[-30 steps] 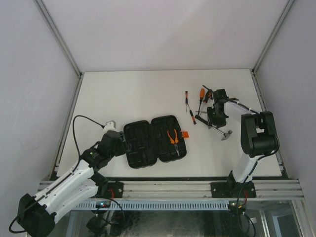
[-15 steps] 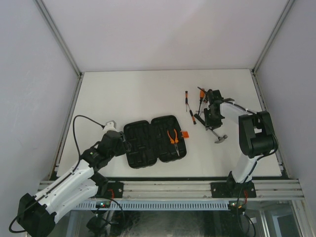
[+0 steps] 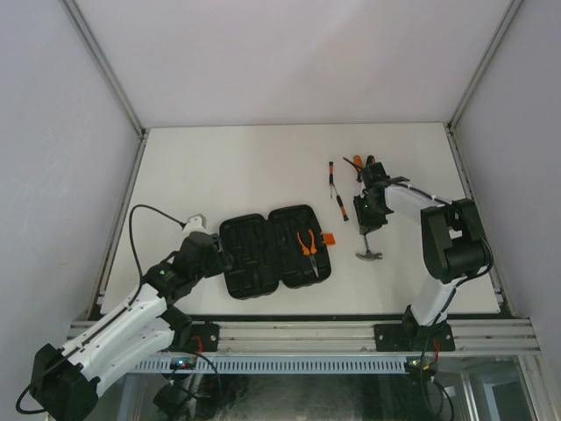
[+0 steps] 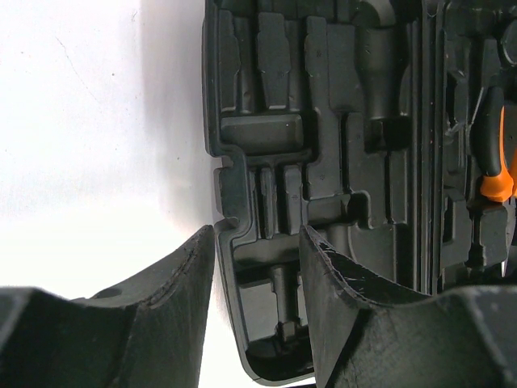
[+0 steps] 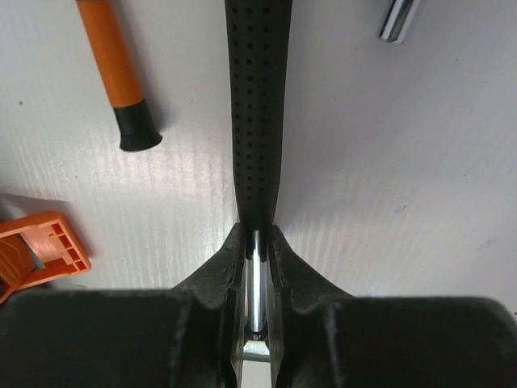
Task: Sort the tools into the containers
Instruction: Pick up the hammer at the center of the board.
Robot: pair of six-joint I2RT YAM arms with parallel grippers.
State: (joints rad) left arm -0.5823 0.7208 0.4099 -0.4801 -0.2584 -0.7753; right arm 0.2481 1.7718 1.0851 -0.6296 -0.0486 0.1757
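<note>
Your hammer [image 5: 257, 105] sits on the worktop [image 3: 245, 167], right of the open case [image 3: 276, 250], its metal shaft pinched tight in your right tool [image 5: 256, 236]. Your left tool [image 4: 257, 234] stands half open astride the case's outer rim, not closed on it.

Open table [image 3: 349, 254] separates case [image 3: 263, 254] from hammer [image 3: 369, 241]; screwdrivers [image 3: 334, 182] lie near it.
</note>
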